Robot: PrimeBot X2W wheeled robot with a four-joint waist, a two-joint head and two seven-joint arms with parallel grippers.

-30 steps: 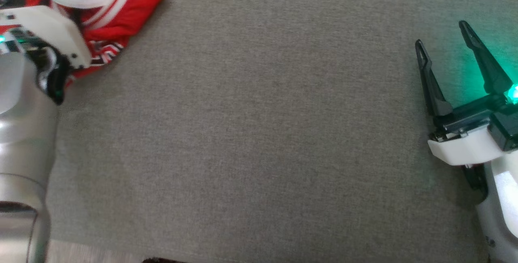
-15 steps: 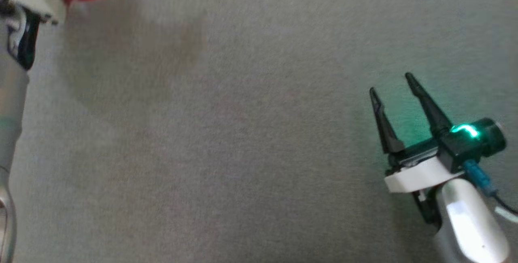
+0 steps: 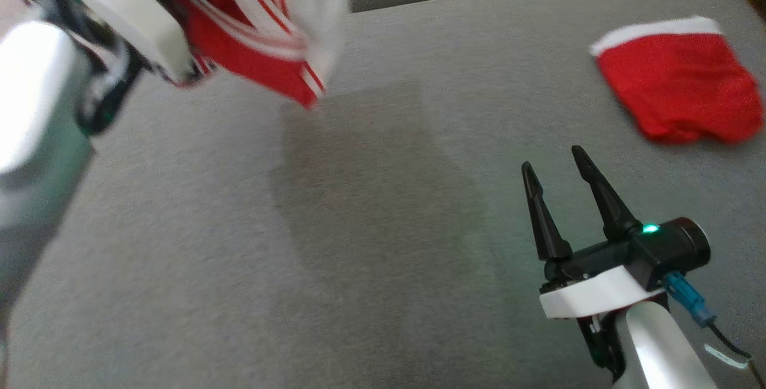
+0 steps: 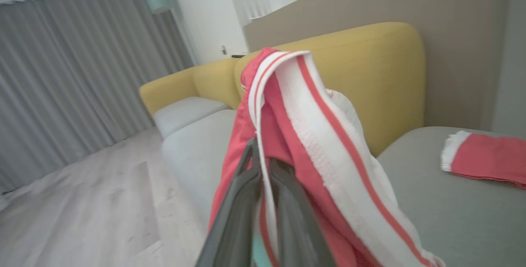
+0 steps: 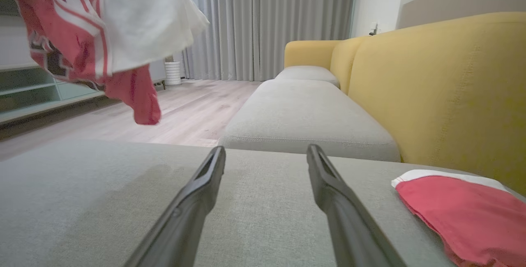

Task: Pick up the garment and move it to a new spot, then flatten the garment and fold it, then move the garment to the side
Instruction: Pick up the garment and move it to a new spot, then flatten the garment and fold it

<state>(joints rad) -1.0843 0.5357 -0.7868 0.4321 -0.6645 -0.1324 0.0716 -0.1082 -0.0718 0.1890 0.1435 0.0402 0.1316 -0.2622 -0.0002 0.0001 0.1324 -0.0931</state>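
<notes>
Garment (image 3: 257, 24): red with white stripes and a white panel. It hangs bunched in the air at about eleven o'clock of the head view, clear of the grey sofa seat (image 3: 383, 227).

Left claw (image 4: 265, 156): fingers pressed together on a fold of the striped band. In the left wrist view, cloth drapes over and around both fingers.

Right claw (image 3: 552, 157): spread and empty, at about four o'clock in the head view. It sits low over the seat with its fingers pointing toward twelve.

Risks, as judged:
- The pinch takes only a narrow fold, with most of the cloth hanging free below it. A quick swing could pull the fold out. The garment is blurred in the head view, so the margin cannot be read.
- The load hangs toward the nine o'clock edge of the seat, and the left wrist view shows wooden floor (image 4: 82, 201) beyond that edge. If it slipped there, it would probably land on the seat.
- If it comes down in this bunch, it would land as a heap, with corners buried and hard for the spread claw to find.
- A second red cloth (image 3: 682, 90) with a white edge lies flat at two o'clock, near the yellow backrest (image 5: 444, 86). Setting the garment down close to it risks overlap or snagging.

Containers: none to report. Both cloths are on or above the open seat, and nothing is held inside anything.
</notes>
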